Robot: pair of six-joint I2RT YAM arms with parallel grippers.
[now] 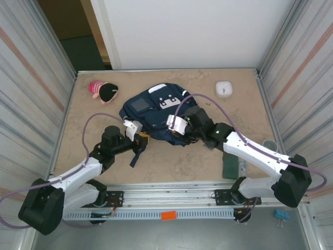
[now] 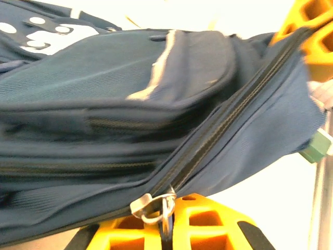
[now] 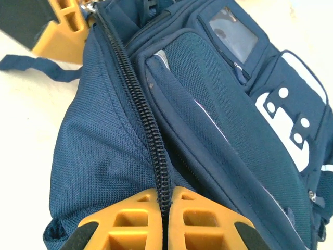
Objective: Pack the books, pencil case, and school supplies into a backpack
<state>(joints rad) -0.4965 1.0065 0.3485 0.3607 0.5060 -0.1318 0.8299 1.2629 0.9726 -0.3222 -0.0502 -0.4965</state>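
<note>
the navy backpack (image 1: 156, 112) is spread mid-table. a dark green book (image 1: 229, 165) is seen flat beside the right arm. the zipper seam (image 3: 148, 125) is pinched by the right gripper (image 3: 164, 200); the metal zipper pull (image 2: 153, 204) is clamped by the left gripper (image 2: 169, 213).

matt woven cloth backpack (image 3: 104, 156), metal zip pull (image 2: 152, 205)

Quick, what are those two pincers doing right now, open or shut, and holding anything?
Left pincer: shut on the zipper pull of the backpack.
Right pincer: shut on the backpack's zipper.
</note>
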